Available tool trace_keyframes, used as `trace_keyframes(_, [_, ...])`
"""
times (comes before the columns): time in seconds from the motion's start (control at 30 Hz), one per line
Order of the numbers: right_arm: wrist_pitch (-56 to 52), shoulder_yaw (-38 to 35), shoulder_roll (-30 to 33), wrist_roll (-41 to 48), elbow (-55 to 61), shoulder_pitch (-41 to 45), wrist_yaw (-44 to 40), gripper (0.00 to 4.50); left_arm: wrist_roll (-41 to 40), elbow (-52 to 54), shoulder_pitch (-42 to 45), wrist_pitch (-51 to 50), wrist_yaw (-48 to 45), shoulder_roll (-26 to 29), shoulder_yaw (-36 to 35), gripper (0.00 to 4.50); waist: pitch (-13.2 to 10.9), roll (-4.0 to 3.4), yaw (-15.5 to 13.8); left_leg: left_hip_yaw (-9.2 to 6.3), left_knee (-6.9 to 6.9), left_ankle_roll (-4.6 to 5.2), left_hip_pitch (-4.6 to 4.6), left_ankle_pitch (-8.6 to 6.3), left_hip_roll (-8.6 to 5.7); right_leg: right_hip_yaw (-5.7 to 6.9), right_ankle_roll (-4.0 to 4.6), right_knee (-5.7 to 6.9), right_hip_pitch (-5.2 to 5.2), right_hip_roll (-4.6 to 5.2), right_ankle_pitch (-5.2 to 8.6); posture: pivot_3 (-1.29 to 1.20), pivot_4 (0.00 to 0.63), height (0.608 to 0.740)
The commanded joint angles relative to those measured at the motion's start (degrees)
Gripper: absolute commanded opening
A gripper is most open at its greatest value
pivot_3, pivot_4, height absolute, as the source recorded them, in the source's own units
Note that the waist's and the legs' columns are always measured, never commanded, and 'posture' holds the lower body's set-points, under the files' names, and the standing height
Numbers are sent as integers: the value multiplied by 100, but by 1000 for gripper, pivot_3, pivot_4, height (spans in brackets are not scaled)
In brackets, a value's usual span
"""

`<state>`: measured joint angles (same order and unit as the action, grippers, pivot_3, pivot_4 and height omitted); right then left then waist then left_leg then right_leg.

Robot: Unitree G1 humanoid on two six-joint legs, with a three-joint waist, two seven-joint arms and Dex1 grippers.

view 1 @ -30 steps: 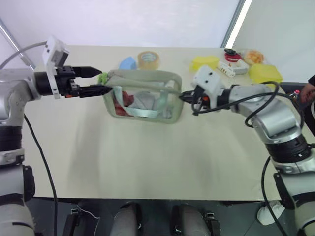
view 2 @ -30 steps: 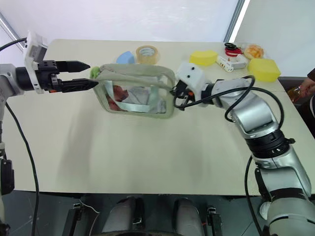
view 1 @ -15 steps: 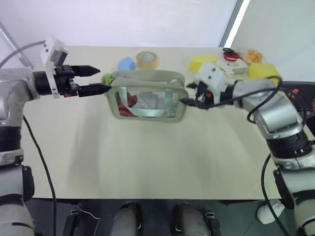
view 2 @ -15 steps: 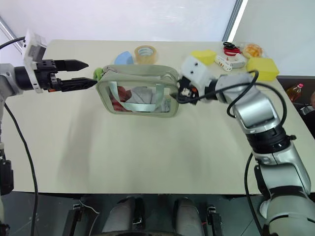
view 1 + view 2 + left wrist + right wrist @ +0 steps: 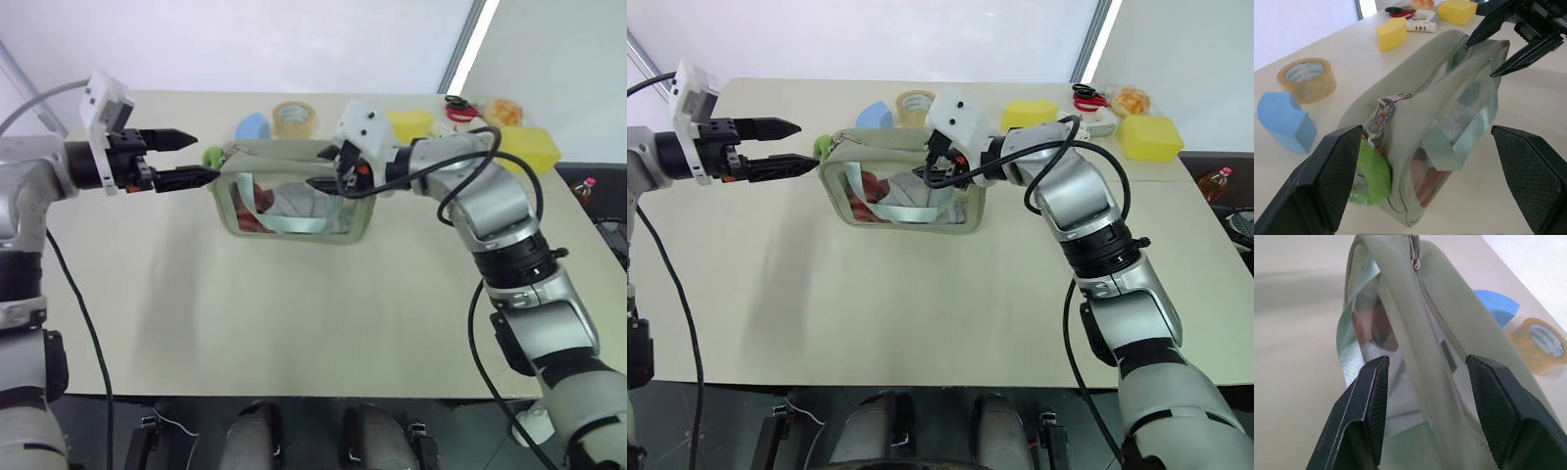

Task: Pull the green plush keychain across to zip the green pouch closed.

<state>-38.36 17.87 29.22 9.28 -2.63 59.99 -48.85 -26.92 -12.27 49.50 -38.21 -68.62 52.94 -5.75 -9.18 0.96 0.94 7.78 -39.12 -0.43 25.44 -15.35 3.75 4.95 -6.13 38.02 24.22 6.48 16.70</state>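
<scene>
Left wrist view | green plush keychain between released left gripper fingers | right gripper released, straddling green pouch

Soft, even daylight is coming from the bright wall behind the table, washing it out. Faint, diffuse shadows are lying on the tabletop. In the wrist views, the nearest black fingers are showing fairly sharp and in focus.
</scene>
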Motion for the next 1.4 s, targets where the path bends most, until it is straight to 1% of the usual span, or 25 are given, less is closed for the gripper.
trace_keyframes(0.03, [140, -36, -34, -70, 50, 42, -100, 1719, -22, 172, -16, 77, 6, 156, -188, 4500, 0, 0, 7, 0, 0, 0, 0, 0, 0, 0, 0, 0, 0, 0, 0, 0, 150, 740])
trace_keyframes(0.1, [204, -31, 10, -97, 87, 66, -216, 759, -14, 179, -34, 86, 34, 177, -215, 4500, 0, 0, 9, 0, 1, 0, 1, 0, 0, 0, 0, -1, 0, 0, 0, 0, 150, 740])
trace_keyframes(0.13, [233, -20, 42, -118, 114, 79, -283, 179, -16, 183, -42, 85, 39, 184, -224, 4500, 0, 0, 9, 0, 1, 0, 1, 0, 0, 0, 0, -1, 0, 0, 0, 0, 150, 740])
trace_keyframes(0.17, [256, -18, 65, -138, 128, 82, -337, 27, -21, 195, -46, 80, 46, 185, -227, 4500, 0, 0, 9, 0, 1, 0, 1, 0, 0, 0, 0, -1, 0, 0, 0, 0, 150, 740])
trace_keyframes(0.4, [149, -185, 137, 3, 461, 307, -670, 27, -26, 192, -88, 116, 80, 231, -276, 4500, -1, -1, 5, 0, 1, 0, 1, 0, 0, 0, 0, -1, 1, 0, 0, 0, 150, 740])
trace_keyframes(0.57, [-58, -179, 166, 158, 896, 131, -883, 27, -40, 222, -120, 127, 116, 199, -275, 4500, -1, -1, 5, 0, 1, 0, 1, 0, 0, 0, 0, -1, 1, 0, 0, 0, 150, 740])
trace_keyframes(0.77, [-190, -111, 420, 194, 1322, -257, -1054, 27, -60, 255, -169, 130, 147, 183, -283, 4500, 0, 0, -22, 0, 0, 0, 1, 0, 0, 0, 0, -1, 0, 0, 0, 0, 150, 740])
trace_keyframes(0.9, [-626, -63, 460, 388, 1800, -444, -1101, 27, -46, 239, -162, 142, 145, 186, -277, 4500, 0, 0, -13, -1, 0, 0, 1, 0, 0, 0, 0, 0, 0, 0, 0, 0, 150, 740])
trace_keyframes(1.03, [-1035, -21, 476, 504, 2036, -501, -1041, 27, -8, 177, -116, 195, 148, 164, -240, 4500, 0, 0, 3, 0, 0, 0, -1, 0, 0, 0, 0, 0, 0, 0, 0, 0, 150, 740])
trace_keyframes(1.1, [-1274, -29, 494, 546, 2115, -492, -995, 716, 10, 132, -79, 232, 142, 149, -213, 4500, 0, 0, -1, -1, 1, 0, -1, 0, 0, 0, 0, 0, 0, 0, 0, 0, 150, 740])
trace_keyframes(1.13, [-1377, -41, 507, 586, 2162, -488, -986, 953, 18, 108, -61, 251, 141, 139, -199, 4500, 0, 0, -3, -1, 0, 0, -1, 0, 0, 0, 0, 1, 0, 0, 0, 0, 150, 740])
trace_keyframes(1.17, [-1487, -66, 509, 643, 2214, -484, -967, 1515, 20, 92, -48, 262, 137, 135, -191, 4500, 0, 0, -5, 0, 0, 0, -1, 0, 0, 0, 0, 0, 0, 0, 0, 0, 150, 740])
trace_keyframes(1.27, [-1763, -359, 522, 806, 2285, -410, -808, 2865, 50, 8, -26, 316, 80, 173, -180, 4500, 0, 0, -10, -1, 1, 0, -1, 0, 0, 0, 0, 0, 0, 0, 0, 0, 150, 740])
trace_keyframes(1.4, [-1975, -865, 916, 1021, 2311, -309, -784, 2865, 226, -506, 150, 481, -123, 504, -218, 4500, 0, 0, -25, 0, 0, 0, 1, 0, -1, 0, 0, -1, 0, 0, 0, 0, 150, 740])
